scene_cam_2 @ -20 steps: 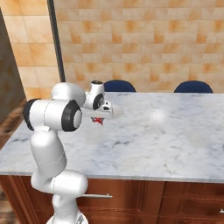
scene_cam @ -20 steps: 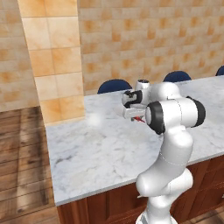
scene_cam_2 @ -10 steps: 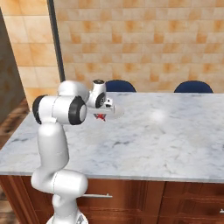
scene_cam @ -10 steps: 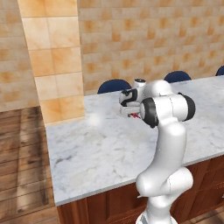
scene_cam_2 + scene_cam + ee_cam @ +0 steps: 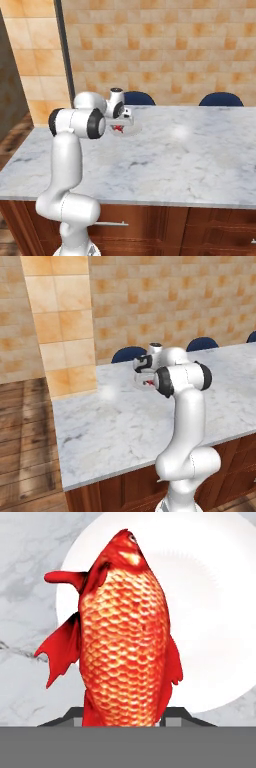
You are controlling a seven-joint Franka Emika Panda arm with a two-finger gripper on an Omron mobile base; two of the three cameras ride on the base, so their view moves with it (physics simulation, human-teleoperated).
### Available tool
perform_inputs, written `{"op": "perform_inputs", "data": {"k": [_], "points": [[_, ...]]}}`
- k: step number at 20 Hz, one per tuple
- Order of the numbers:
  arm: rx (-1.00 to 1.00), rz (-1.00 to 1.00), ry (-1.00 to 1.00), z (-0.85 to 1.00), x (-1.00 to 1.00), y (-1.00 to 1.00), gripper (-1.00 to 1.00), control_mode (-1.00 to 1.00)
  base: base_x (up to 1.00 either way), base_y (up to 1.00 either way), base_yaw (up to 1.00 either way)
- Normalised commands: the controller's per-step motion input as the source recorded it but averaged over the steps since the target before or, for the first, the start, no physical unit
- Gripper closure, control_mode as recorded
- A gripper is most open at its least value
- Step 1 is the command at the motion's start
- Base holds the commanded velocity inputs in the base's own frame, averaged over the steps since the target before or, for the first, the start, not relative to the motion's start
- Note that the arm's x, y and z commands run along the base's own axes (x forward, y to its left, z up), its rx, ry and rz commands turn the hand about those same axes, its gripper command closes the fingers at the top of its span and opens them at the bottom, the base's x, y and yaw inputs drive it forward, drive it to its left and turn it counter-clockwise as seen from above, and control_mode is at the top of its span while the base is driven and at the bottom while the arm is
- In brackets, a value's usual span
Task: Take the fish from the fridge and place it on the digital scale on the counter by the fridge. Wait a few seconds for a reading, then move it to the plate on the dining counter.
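My gripper [image 5: 125, 716] is shut on the fish [image 5: 125, 642], a bright red-orange scaly fish that sticks out roughly level, head away from the jaws. Directly beneath it lies the round whitish plate [image 5: 215, 612] on the dining counter [image 5: 25, 572]. In the left base view the gripper [image 5: 145, 382] hovers just above the marble near the counter's far edge, with the fish [image 5: 148, 384] a red speck between the fingers. From the right base view, the fish [image 5: 119, 129] hangs over the pale plate [image 5: 132, 131]. Whether the fish touches the plate I cannot tell.
The dining counter [image 5: 190, 155] is long marble over wood drawers [image 5: 150, 225]. Blue chairs [image 5: 129, 353] [image 5: 221, 99] stand behind its far edge. A tiled pillar [image 5: 62, 331] rises at the left end, above wooden floor [image 5: 25, 446].
The arm has stretched farther across the counter, carrying the fish a little away from the base. The grip on the fish holds as before.
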Motion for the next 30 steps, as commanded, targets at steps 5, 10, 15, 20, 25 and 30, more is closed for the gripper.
{"op": "perform_inputs", "data": {"k": [5, 10, 15, 20, 25, 30], "points": [[0.00, 0.00, 0.00, -0.31, 0.24, 0.00, 1.00, -1.00, 0.00, 0.00, 0.00], [0.00, 0.00, 0.00, -0.30, 0.10, 0.00, 1.00, -1.00, 0.00, 0.00, 0.00], [0.00, 0.00, 0.00, -0.09, 0.24, 0.00, 1.00, -1.00, 0.00, 0.00, 0.00], [0.00, 0.00, 0.00, -0.01, 0.48, 0.00, 1.00, -1.00, 0.00, 0.00, 0.00], [0.00, 0.00, 0.00, -0.17, 0.23, -0.03, 1.00, -1.00, 0.00, 0.00, 0.00], [0.00, 0.00, 0.01, -0.01, 0.00, -0.03, 1.00, -1.00, 0.00, 0.00, 0.00]]}}
